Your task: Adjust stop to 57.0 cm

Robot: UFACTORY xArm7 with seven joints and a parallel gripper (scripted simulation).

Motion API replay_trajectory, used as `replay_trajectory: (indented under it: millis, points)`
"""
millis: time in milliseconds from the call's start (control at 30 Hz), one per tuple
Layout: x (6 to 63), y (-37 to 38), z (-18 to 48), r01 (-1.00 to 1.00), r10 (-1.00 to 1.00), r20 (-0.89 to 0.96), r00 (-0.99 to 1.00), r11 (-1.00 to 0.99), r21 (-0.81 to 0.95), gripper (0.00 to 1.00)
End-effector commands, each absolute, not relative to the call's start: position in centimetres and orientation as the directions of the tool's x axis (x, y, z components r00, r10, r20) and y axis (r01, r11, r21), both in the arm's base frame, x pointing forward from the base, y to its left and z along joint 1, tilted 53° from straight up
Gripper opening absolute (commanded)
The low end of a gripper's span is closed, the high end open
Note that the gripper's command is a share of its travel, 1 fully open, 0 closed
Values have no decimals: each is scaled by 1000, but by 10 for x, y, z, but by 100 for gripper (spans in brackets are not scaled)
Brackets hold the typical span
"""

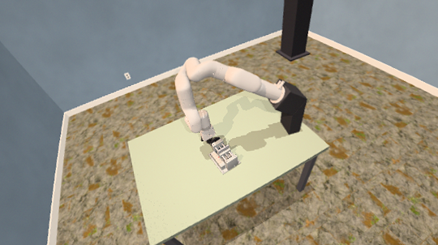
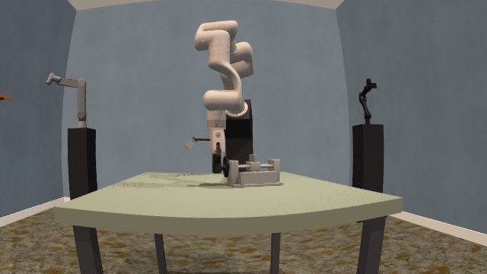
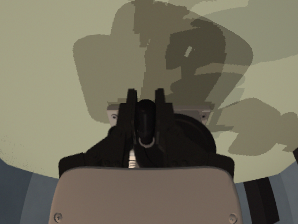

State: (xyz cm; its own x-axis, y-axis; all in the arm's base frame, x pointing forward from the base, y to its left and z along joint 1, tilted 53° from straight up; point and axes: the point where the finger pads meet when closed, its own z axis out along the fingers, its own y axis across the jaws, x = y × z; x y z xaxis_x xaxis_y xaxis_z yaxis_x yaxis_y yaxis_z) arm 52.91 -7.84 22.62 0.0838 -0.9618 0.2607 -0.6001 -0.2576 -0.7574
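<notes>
A small grey stop fixture (image 1: 224,157) stands on the pale green table, with a rail, a sliding stop block (image 2: 253,160) and a dark handwheel (image 2: 224,165) at its near-arm end. My gripper (image 2: 217,166) hangs straight down at that end and is shut on the handwheel's handle. In the wrist view the dark fingers close around a dark round part, with the handwheel below them. The scale reading is too small to tell.
The arm's black base block (image 1: 292,107) stands at the middle of the table's back edge. Black pedestals (image 2: 81,160) (image 2: 367,156) with other arms stand on the floor beyond the table. The fixture sits near the table's middle.
</notes>
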Motion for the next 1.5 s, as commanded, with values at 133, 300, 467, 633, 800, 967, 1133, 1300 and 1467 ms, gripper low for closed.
replay_trajectory:
  millis: [133, 300, 467, 633, 800, 967, 1133, 1300, 1467]
  points:
    - [532, -79, 223, -600, -962, 260, 85, -257, -757, 6]
    - [534, -80, 220, -600, -962, 260, 84, -257, -757, 6]
    - [536, -81, 217, -600, -962, 260, 85, -257, -757, 6]
    - [538, -85, 201, -600, -962, 259, 85, -257, -757, 6]
    - [524, -91, 182, -600, -962, 259, 85, -257, -757, 6]
    - [514, -93, 178, -600, -962, 259, 85, -257, -757, 6]
    - [510, -94, 177, -600, -962, 259, 85, -257, -757, 6]
    - [503, -94, 178, -600, -962, 259, 85, -257, -757, 6]
    - [496, -94, 180, -600, -962, 259, 85, -257, -757, 6]
